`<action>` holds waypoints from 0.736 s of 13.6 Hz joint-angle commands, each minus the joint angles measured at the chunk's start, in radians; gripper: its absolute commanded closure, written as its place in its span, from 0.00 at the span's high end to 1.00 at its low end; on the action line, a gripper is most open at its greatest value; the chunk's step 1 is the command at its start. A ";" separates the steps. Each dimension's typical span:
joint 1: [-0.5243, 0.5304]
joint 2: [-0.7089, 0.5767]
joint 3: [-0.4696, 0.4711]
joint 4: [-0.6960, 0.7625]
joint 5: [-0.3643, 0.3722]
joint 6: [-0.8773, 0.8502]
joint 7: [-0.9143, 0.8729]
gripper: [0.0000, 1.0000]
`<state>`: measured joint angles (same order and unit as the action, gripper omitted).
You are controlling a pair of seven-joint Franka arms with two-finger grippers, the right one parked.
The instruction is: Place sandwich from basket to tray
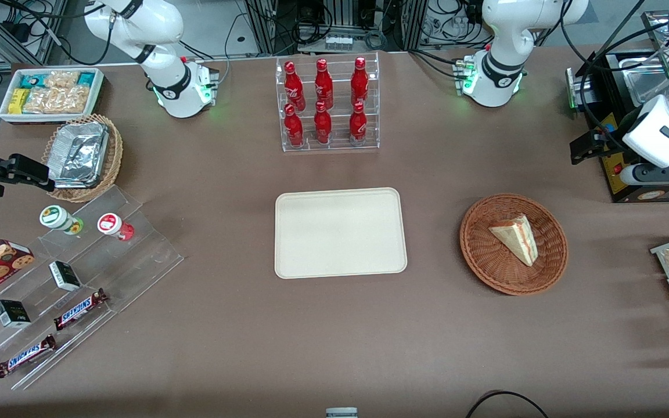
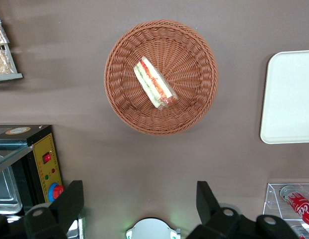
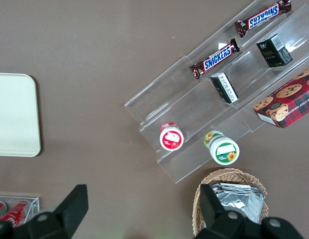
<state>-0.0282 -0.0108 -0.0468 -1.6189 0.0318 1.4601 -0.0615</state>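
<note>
Sandwich (image 1: 515,237) lies in the reddish-brown wicker basket (image 1: 485,261), cut edge with red and green filling facing up in your wrist view. Left gripper (image 2: 139,204) hangs well apart from it, high over bare table, fingers (image 2: 71,201) spread wide, holding nothing; fingertips in full view low in the frame. Cream tray (image 1: 340,232) sits beside the basket, toward the parked arm's end.

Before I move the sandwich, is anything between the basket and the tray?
Nothing visible: bare table lies between the basket holding the sandwich and the tray. The open gripper hangs above, clear of the basket.
</note>
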 commanded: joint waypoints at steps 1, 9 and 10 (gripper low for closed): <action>-0.009 0.014 0.002 0.028 0.014 -0.004 -0.017 1.00; -0.015 0.017 0.001 -0.010 0.004 0.040 -0.009 1.00; -0.015 0.020 0.001 -0.030 0.004 0.049 -0.011 1.00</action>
<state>-0.0344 0.0000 -0.0485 -1.6255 0.0317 1.4839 -0.0615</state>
